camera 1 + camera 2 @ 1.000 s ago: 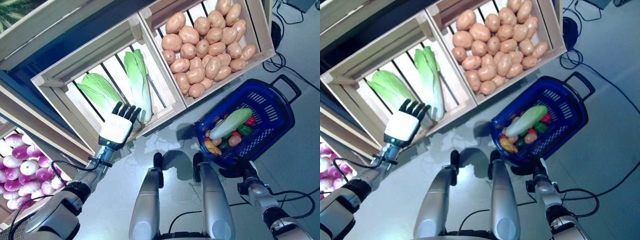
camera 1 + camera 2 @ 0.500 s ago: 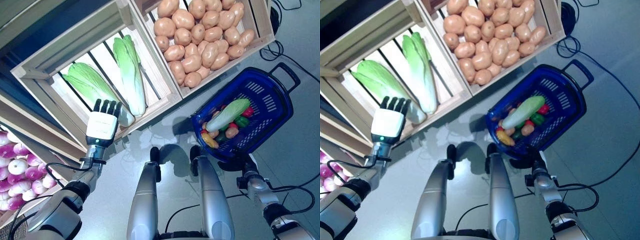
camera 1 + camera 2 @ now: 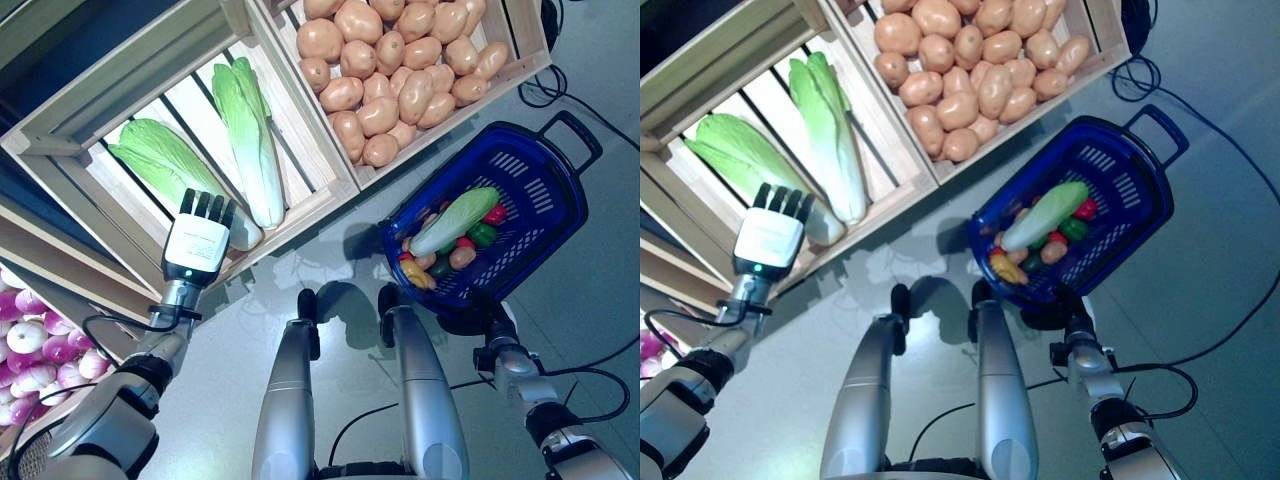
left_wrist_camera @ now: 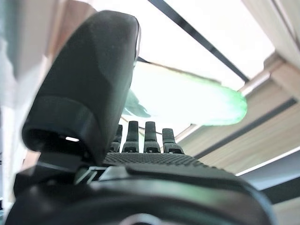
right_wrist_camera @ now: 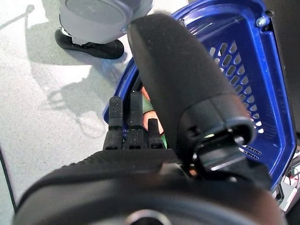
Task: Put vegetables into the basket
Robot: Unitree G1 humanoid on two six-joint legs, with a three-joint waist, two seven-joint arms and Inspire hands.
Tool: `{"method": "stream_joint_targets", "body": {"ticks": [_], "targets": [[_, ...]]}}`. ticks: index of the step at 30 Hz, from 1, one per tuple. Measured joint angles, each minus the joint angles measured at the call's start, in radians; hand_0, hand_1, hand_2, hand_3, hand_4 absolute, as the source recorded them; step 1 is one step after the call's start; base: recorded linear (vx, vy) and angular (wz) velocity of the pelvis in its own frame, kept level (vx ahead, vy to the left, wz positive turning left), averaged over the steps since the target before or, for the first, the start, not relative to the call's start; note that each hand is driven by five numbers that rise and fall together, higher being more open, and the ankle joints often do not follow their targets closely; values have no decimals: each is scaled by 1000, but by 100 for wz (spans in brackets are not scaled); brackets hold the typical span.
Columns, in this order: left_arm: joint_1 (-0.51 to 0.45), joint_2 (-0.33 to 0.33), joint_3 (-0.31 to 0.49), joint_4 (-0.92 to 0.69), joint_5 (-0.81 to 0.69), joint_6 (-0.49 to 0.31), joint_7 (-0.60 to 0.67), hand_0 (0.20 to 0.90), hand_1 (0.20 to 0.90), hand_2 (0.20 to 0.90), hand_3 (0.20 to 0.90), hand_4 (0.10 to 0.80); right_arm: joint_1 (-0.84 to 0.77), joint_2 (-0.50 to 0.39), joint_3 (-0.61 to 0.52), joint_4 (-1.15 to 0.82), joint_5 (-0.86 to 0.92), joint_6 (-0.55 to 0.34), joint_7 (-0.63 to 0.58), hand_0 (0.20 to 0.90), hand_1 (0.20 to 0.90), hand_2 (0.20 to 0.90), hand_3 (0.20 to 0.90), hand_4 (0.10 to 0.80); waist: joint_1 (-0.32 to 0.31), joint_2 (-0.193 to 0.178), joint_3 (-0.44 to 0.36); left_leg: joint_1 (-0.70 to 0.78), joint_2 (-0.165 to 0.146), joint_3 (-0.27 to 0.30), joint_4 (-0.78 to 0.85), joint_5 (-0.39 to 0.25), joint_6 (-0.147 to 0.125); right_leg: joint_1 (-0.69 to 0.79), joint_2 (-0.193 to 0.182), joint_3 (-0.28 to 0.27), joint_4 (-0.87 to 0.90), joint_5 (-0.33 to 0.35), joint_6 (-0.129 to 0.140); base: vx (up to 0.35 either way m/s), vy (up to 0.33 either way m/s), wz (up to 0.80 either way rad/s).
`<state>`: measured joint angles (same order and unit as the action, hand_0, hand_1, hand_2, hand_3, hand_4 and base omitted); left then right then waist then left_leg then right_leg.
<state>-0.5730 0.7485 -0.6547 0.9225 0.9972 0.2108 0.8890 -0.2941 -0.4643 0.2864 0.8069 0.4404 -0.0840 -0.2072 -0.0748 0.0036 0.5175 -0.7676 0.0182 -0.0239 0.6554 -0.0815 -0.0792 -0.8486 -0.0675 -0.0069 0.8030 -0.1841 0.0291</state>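
Note:
My left hand (image 3: 198, 240) is open at the front edge of a wooden crate (image 3: 318, 196). Its straight fingers lie over the stem end of a long pale green cabbage (image 3: 165, 165). In the left wrist view the cabbage (image 4: 187, 98) shows just past the fingers (image 4: 147, 138). A second cabbage (image 3: 245, 125) lies beside it. The blue basket (image 3: 550, 225) stands on the floor at the right. It holds a long green cabbage (image 3: 455, 220) on top of small red, green, orange and yellow vegetables. My right hand (image 5: 131, 136) is open, with straight fingers at the basket's near rim (image 5: 117, 101).
The wooden stand's crates fill the upper left, with another crate (image 3: 500, 85) right behind the basket. Grey floor (image 3: 590, 330) lies to the right of the basket. Black cables (image 3: 548, 95) lie on the floor near the crate's corner.
The camera has shifted. My left hand has moved a little left along the crate front, from the right cabbage's base to the left cabbage's stem end. The right hand stays at the basket.

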Motion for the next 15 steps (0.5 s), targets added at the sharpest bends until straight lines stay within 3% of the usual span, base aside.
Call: {"method": "stream_joint_targets", "body": {"ticks": [15], "targets": [[-128,54,-44,-2,29,-35,-95,900,900,900,900,800,-15,0,1,3,8,-5,-1,900,900,900,900,800,-17,1,2,-13,0,2,-4,0,0,-15,0,1,0,-1,-2,1,-1,0]]}}
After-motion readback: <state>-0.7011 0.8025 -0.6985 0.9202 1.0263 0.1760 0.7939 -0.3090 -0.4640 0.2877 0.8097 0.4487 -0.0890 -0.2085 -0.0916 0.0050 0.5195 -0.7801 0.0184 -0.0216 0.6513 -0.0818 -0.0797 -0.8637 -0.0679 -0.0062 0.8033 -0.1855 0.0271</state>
